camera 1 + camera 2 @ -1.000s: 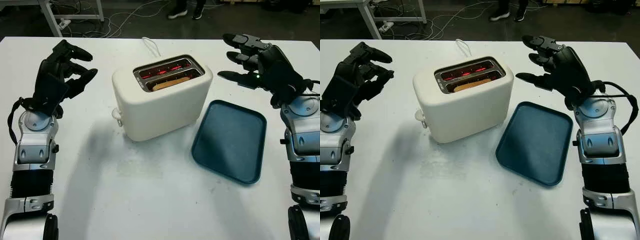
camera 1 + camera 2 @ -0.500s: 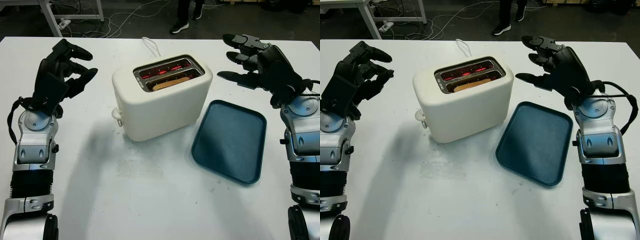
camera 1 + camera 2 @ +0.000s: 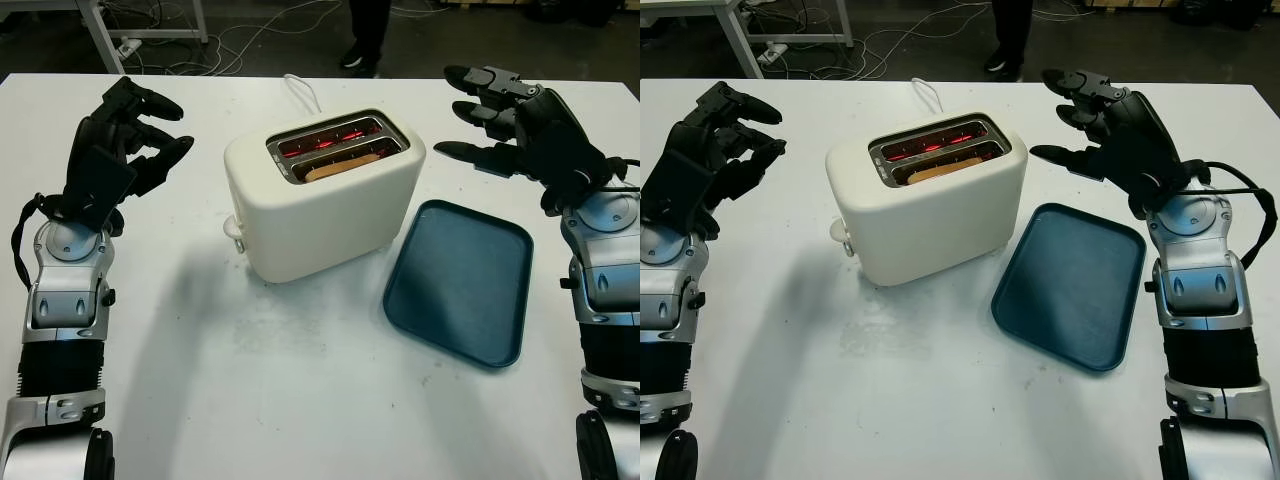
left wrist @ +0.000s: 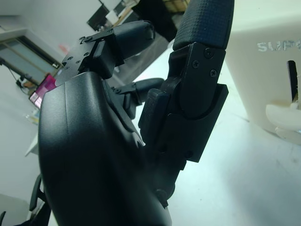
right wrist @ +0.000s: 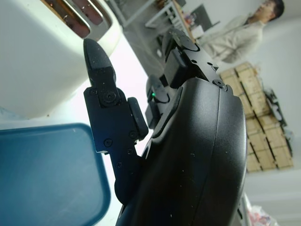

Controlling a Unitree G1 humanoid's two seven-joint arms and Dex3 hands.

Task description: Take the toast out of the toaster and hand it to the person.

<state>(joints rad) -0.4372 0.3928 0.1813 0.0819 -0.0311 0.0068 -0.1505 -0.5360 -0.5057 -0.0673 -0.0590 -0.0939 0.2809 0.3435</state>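
toast (image 3: 343, 165): sitting low in the near slot of the toaster, only its brown top edge showing; the far slot is glowing red.
toaster (image 3: 325, 195): standing upright on the white table (image 3: 300, 400), middle of the far half, its lever knob facing the robot's left; a white cord (image 3: 300, 88) is trailing from its back toward the far edge.
tray (image 3: 461, 281): lying flat just beside the toaster on the robot's right, nothing on it, not touching the toaster.
open room: bare tabletop is stretching across the near half, except where the tray lies, and on both sides of the toaster.
right hand (image 3: 520, 130): hovering above the table beyond the tray's far corner, to the right of the toaster and apart from it; holding nothing, fingers stretched out toward the toaster.
left hand (image 3: 118, 140): hanging over the table well to the left of the toaster, holding nothing, fingers curled in.
person (image 3: 365, 30): legs are standing past the far edge of the table, behind the toaster.
change: the person's feet are now standing closer to the centre line than a second ago; both hands, toast, toaster and tray are staying where they were.
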